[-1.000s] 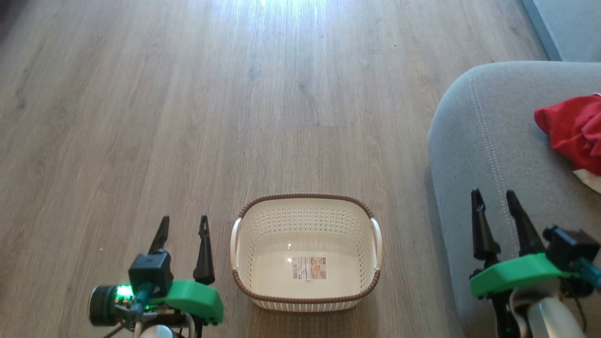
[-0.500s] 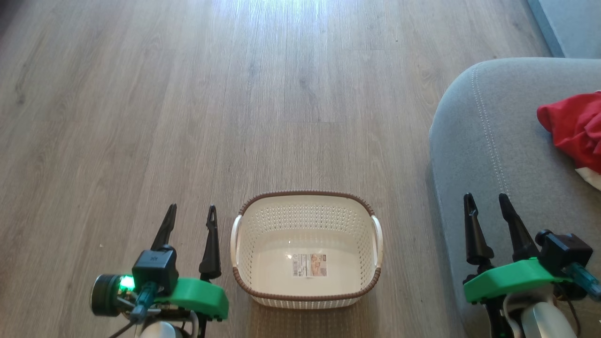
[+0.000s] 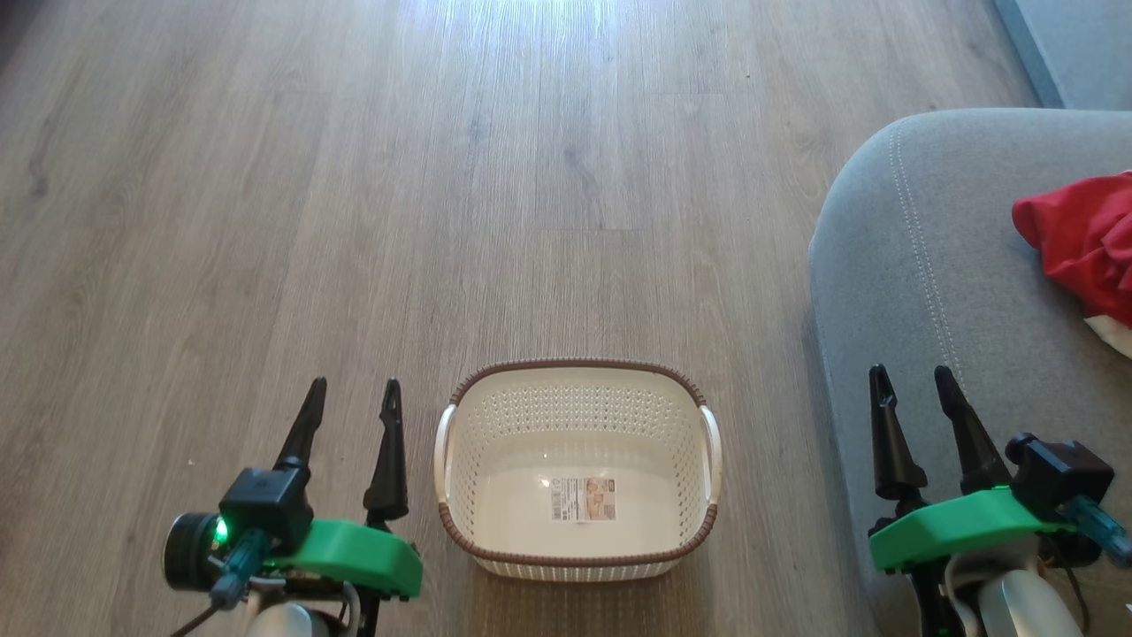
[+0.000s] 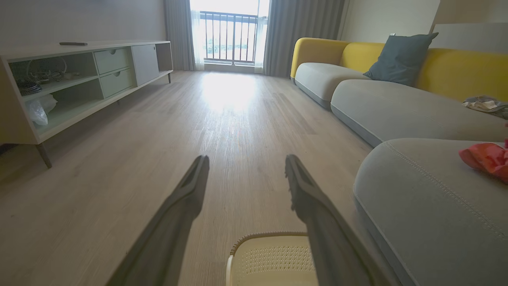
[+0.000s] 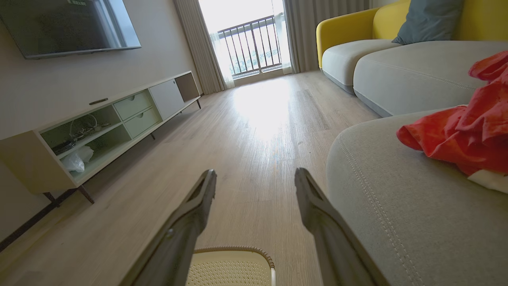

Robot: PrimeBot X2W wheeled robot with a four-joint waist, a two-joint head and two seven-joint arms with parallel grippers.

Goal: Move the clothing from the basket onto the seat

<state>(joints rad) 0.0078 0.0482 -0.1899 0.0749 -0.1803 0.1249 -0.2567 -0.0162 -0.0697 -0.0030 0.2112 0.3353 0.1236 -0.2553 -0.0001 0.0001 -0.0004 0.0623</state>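
The wooden floor (image 3: 354, 177) is seen across most of the head view. At the right the grey seat (image 3: 929, 292) is placed, with its rounded corner and a light seam turned toward the basket. The basket (image 3: 575, 364) is stood upright on the floor at the bottom centre, near the seat but apart from it. The clothing (image 3: 1083, 243), red with a white part, is laid crumpled on the seat at the right edge of the view, well apart from the basket. The left pincer (image 3: 354, 384) is held over the floor just left of the basket, with its fingers spread and nothing between them. The right pincer (image 3: 910, 372) is held over the front part of the seat, likewise released and holding nothing. On the bottom of the basket a label (image 3: 582, 499) is seen.
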